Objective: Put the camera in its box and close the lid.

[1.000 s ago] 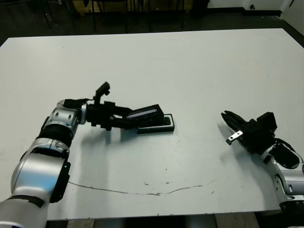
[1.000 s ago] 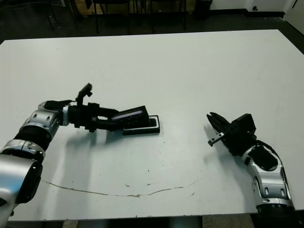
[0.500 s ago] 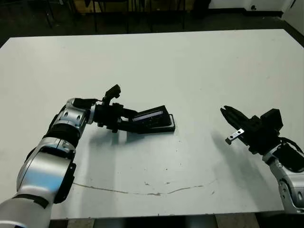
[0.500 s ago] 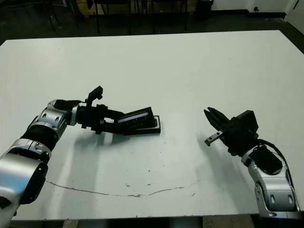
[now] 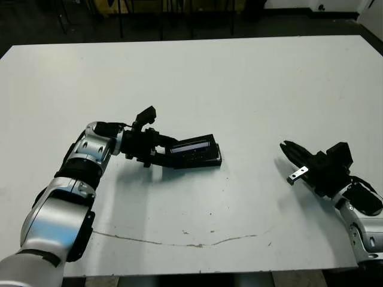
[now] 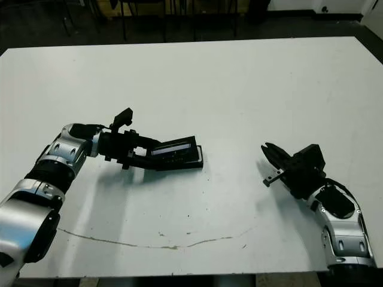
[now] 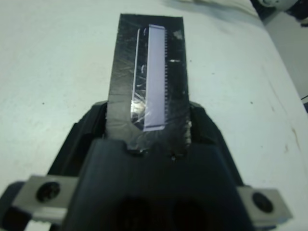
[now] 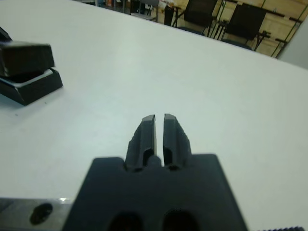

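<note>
Left wrist view: lid [image 7: 149, 91] runs lengthwise away from left gripper [image 7: 147, 139].

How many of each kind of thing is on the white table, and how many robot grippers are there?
Lids: 1, the lid, held by the left gripper
Boxes: 1, the box, under the lid
Grippers: 2, the left gripper and the right gripper
Cameras: 0 in view
Total: 4

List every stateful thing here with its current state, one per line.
lid: held over the box, tilted, not yet seated.
box: on the table, partly covered.
left end effector: shut on the lid.
right end effector: shut, empty, away from the box.
</note>
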Motion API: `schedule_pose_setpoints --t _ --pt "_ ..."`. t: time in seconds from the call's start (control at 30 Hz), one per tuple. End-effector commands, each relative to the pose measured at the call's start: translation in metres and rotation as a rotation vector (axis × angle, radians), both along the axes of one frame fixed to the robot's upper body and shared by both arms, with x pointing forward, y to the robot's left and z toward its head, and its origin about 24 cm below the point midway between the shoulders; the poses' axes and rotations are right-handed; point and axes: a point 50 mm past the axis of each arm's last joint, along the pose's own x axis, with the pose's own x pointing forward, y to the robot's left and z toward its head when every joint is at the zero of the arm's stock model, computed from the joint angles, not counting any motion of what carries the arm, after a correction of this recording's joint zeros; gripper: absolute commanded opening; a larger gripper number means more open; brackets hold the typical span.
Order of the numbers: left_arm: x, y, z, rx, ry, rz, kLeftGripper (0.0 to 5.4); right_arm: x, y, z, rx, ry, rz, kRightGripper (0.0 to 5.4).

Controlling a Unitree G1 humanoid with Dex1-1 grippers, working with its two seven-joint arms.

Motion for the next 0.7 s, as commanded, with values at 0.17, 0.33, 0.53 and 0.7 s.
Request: schedule_pose_setpoints --t 0.17,0.33,0.53,0.7 --pt "-0.008 -0.02 -0.031 0.165 0.053 -0.028 2.74 -0.008 0.006 0.014 -0.014 -0.017 0.004 0.0" --pt "-0.007 -0.026 -0.039 0.248 0.057 -0.039 2.74 -0.02 0.02 0.04 -0.063 -0.067 0.006 0.0" --pt "-0.004 -0.034 -0.037 0.296 0.019 -0.062 2.74 -0.021 0.017 0.035 -0.063 0.032 -0.049 0.0" --pt "0.0 -0.042 -0.03 0.319 -0.016 -0.097 2.74 -0.014 0.005 0.013 -0.039 0.019 -0.016 0.0"
